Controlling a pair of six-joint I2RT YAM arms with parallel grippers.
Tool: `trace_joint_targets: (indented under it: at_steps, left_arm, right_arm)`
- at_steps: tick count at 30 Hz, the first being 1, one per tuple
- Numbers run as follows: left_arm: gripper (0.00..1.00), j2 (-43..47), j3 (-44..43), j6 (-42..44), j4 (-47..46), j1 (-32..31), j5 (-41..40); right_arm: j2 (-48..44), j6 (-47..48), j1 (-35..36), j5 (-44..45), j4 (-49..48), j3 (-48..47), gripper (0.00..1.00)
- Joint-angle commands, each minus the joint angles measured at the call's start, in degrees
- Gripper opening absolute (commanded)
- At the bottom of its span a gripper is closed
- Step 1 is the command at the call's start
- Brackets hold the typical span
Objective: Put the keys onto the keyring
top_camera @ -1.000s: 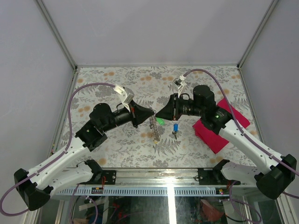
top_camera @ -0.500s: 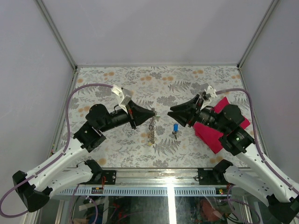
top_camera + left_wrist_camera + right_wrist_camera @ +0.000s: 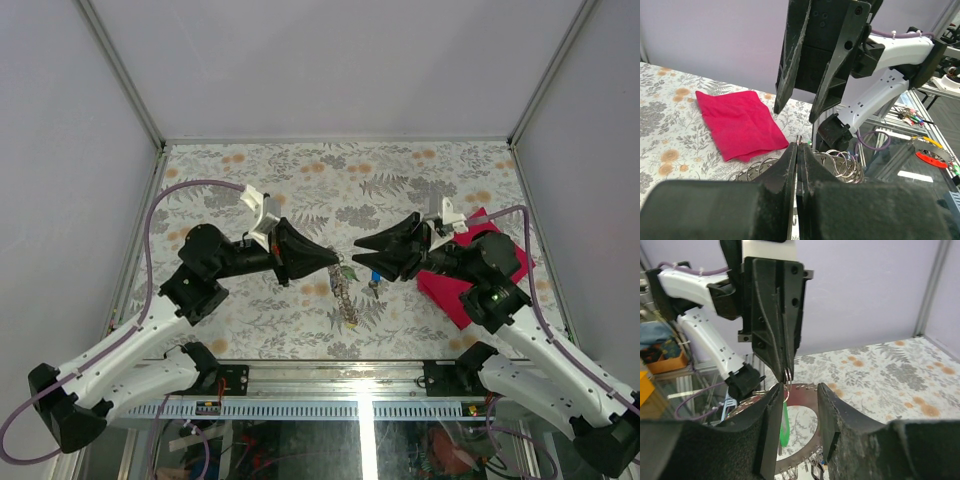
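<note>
The left gripper [image 3: 337, 260] clamps the keyring [image 3: 346, 298]; the right gripper [image 3: 356, 253] stands half-spread, seemingly empty; the green key [image 3: 784, 427] dangles beside it.

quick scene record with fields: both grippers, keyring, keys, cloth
left gripper: shut, pinching the keyring, which hangs below it
right gripper: open, tips facing the left gripper
blue key: lying on the table, off the ring
green key: dangling by the ring; threaded or not, unclear
red cloth: under the right arm
</note>
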State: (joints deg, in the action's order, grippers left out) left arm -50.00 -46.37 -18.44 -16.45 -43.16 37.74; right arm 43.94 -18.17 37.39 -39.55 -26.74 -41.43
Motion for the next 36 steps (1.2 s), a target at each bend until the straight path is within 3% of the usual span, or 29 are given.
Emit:
trace_joint_targets:
  at_steps: [1,24,31,36]
  left_arm:
    - [0.0,-0.6,-2.3,-1.8,-8.5,-0.3,4.2]
    - [0.0,-2.1,-3.0,-1.9,-9.0,-0.4,4.9]
    - [0.0,-2.1,-3.0,-1.8,-9.1,-0.4,4.6]
    - [0.0,-2.0,-2.8,-1.9,-8.9,-0.4,4.0]
  right_arm:
    - [2.3,-1.1,0.0,-8.0,-5.0,-2.6,0.39]
    - [6.6,-4.4,0.0,-13.3,-5.4,-3.2,0.33]
    - [7.4,-4.5,0.0,-13.8,-4.8,-3.7,0.15]
    - [7.3,-1.2,0.0,-13.7,0.8,-6.8,0.0]
